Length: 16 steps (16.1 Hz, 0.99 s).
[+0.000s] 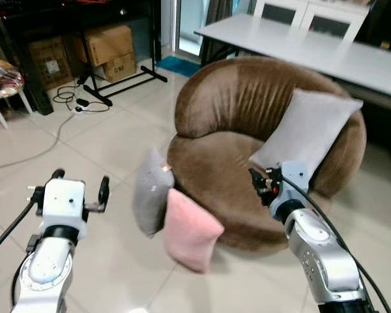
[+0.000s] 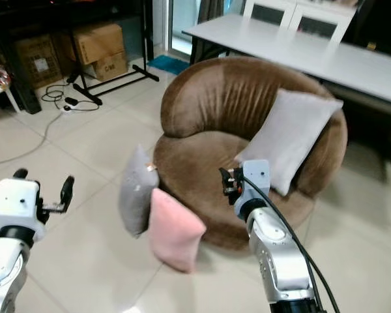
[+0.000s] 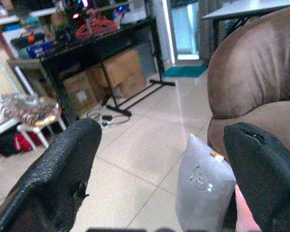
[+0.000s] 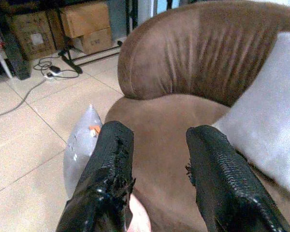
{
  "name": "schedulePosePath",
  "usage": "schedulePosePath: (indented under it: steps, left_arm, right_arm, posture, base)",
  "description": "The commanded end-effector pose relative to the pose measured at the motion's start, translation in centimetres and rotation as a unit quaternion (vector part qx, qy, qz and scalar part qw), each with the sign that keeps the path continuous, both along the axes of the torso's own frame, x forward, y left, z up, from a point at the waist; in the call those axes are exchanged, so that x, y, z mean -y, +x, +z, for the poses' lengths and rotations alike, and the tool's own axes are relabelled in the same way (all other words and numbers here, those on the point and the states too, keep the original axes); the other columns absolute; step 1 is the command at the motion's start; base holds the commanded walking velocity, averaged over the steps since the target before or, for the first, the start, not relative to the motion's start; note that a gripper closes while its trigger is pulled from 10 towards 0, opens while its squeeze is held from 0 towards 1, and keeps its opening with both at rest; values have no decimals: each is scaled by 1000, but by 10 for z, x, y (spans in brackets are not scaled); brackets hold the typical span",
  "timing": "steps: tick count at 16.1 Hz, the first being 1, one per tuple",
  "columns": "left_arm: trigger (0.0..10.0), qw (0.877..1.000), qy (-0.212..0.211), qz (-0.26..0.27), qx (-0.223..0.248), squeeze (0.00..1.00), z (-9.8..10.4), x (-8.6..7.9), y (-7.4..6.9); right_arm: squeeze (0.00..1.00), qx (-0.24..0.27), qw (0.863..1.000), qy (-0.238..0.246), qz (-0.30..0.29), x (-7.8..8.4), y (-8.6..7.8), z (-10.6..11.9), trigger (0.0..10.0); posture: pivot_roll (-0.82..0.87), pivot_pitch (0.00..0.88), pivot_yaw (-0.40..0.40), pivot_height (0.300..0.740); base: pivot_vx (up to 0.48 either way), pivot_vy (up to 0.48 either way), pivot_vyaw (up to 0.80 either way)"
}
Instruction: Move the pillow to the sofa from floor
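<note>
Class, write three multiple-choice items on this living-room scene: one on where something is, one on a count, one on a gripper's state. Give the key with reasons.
1. Where is the pink pillow?
A. On the sofa seat
B. On the floor, against the sofa's front
C. On the white table

2. How many pillows are on the floor?
A. One
B. Two
C. Four

3. How is the left gripper?
A. Open and empty
B. Shut on a pillow
C. Shut on a cable

Key:
1 B: it stands on the tiles against the brown sofa.
2 B: the pink one and the grey pillow are there; the light pillow is on the seat.
3 A: its fingers stand wide apart with nothing between them.
</note>
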<state>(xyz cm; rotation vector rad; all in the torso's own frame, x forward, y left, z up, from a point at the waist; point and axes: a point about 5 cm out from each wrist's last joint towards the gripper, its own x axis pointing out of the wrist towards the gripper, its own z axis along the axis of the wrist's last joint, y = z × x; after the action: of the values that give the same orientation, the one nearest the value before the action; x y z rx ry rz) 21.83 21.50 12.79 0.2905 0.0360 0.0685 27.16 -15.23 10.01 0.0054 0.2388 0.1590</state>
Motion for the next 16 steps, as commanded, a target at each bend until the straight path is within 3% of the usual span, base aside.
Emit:
schedulePosePath:
  steps: [1, 5, 10, 16]
  left_arm:
    - [10000, 1000, 3, -12, 5, 0, 4, 3, 3]
    - [10000, 1000, 5, -16, -4, 0, 2, 1, 7]
    - [10000, 1000, -7, -21, -11, 0, -1, 6, 5]
    - [10000, 1000, -13, -16, -13, 0, -2, 6, 2]
  right_arm:
    - [0, -5, 1000, -9, -2, 2, 2, 1, 10000]
    - [0, -18, 1000, -5, 1, -5, 5, -3, 10000]
    - [0, -5, 1000, 12, -16, 0, 10, 3, 10000]
    - [0, -2, 1000, 0, 13, -7, 10, 4, 10000]
  posture:
    - [-28, 0, -32, 740]
    - [-16, 0, -27, 740]
    - [0, 0, -40, 740]
    - [7, 0, -51, 740]
  base:
    - [0, 0, 0]
    - [0, 0, 769]
    - [158, 0, 0]
    - [287, 0, 133]
